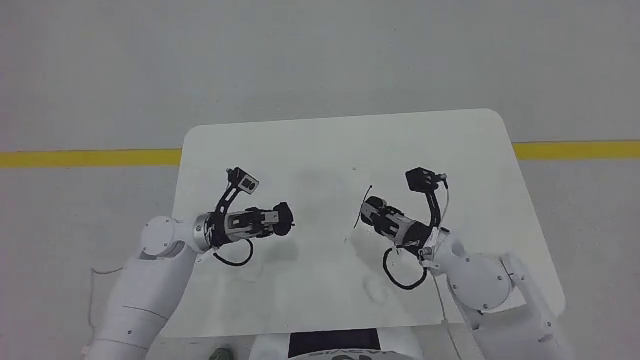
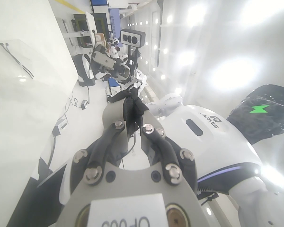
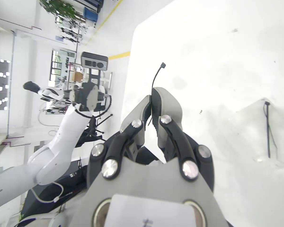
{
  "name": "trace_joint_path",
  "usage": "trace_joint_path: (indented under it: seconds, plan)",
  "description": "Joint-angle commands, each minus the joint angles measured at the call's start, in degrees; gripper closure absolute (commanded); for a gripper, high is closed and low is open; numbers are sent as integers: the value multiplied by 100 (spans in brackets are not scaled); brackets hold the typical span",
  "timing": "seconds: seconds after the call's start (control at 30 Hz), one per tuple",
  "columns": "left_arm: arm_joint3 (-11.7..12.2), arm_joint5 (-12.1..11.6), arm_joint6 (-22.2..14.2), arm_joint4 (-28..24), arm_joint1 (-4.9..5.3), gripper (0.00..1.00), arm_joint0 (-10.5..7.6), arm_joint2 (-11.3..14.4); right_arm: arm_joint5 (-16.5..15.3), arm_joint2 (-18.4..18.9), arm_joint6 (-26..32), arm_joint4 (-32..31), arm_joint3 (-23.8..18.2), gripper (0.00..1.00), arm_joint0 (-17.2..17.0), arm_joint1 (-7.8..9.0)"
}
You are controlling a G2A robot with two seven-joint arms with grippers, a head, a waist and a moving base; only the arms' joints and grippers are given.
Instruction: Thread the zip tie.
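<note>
White and rounded at the corners, the bench (image 1: pixel 450 140) stands on a pale floor with yellow lines. Near its middle, a little toward 3 o'clock, the right end effector (image 3: pixel 151 100) is clamped on the strap of the black zip tie (image 3: pixel 156 76). The square head of the tie sticks out free beyond the fingertips. At 9 o'clock from it, well apart, is the left end effector (image 2: pixel 132 105). Its fingers are together, and I cannot tell if they hold anything. A clear bag (image 3: pixel 255 119) with spare ties lies on the bench nearby. I judge the task to be at an early stage. The tie is lifted, but there is no loop and the tail has not yet entered the head.
</note>
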Motion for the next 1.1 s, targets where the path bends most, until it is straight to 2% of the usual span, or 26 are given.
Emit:
trace_joint_path:
  seconds: [0.0,0.07,0.13,0.3,0.33,0.37,0.5,0.7,0.93,1.07]
  plan:
    - [108,4,0,-87,23,100,-48,92,-77,-23,-276,69,-68,100,-94,-8]
    - [161,4,0,-221,37,100,-76,166,-77,-23,-276,69,-68,100,-94,-8]
    - [152,4,0,-131,56,100,-129,175,-77,-23,-276,69,-68,100,-94,-8]
    - [152,4,0,-131,56,100,-129,175,-77,-23,-276,69,-68,100,-94,-8]
    - [152,4,0,-131,56,100,-129,175,-125,-29,-481,227,-114,100,-92,-24]
    - [150,17,169,-161,51,100,-116,182,-209,-66,-654,405,-175,100,-124,-39]
    - [214,4,378,-265,43,100,-40,219,-602,-187,-1592,370,-414,100,-370,-72]
    - [250,4,504,-386,-23,100,-56,317,-938,-696,-2617,-384,-544,100,-749,-105]
    - [217,4,651,-302,-135,100,-154,414,-859,-1076,-3272,-1329,-397,100,-827,-129]
    - [229,4,875,-100,-163,100,-163,362,-899,-1120,-3487,-1527,-384,100,-809,-135]
